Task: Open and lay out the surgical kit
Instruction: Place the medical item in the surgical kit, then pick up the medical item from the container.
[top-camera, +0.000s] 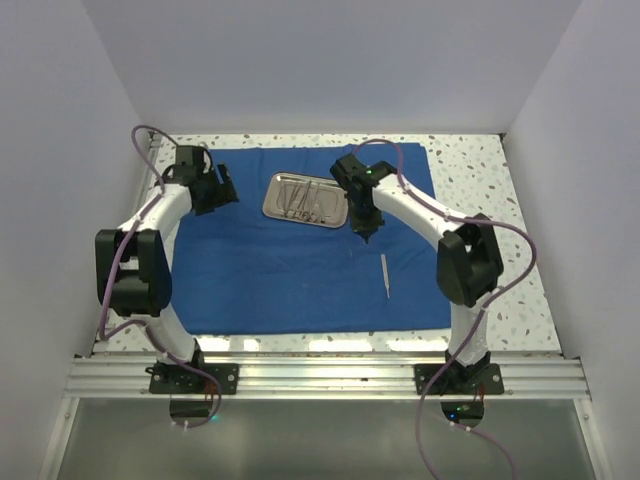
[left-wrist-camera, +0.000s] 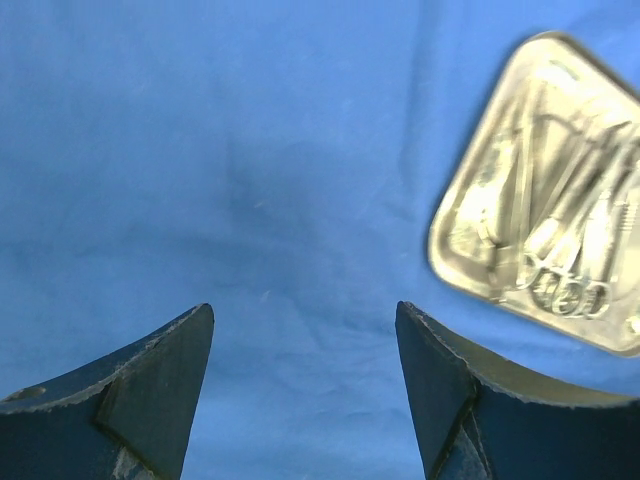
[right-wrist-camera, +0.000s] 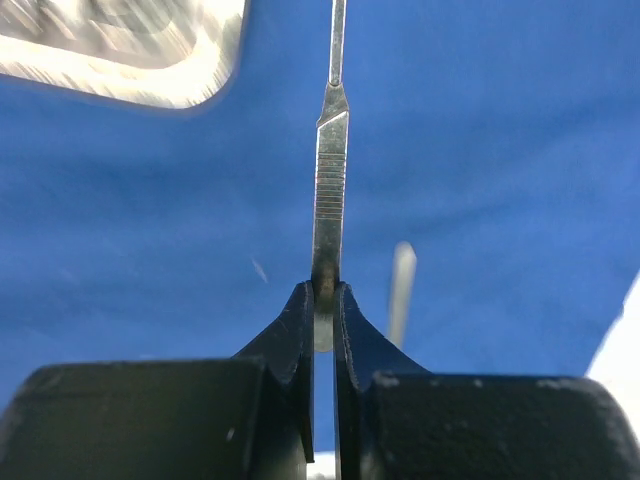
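Looks partway done: cloth wrap (top-camera: 260, 280) spread flat, steel tray (top-camera: 268, 200) at its 12 o'clock with most instruments (left-wrist-camera: 560, 230), one tool (top-camera: 384, 277) laid at tray's 4 o'clock. Slim handle (right-wrist-camera: 330, 190) clamped in right gripper (right-wrist-camera: 325, 295); left gripper (left-wrist-camera: 305, 310) agape, empty, at tray's 9 o'clock.

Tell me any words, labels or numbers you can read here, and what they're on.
None: no words, numbers or signs can be read in any view.
The cloth is plain blue, with no print.
The tray is shiny and blurred, and no marking can be made out.
The held instrument shows only ridges, no lettering.
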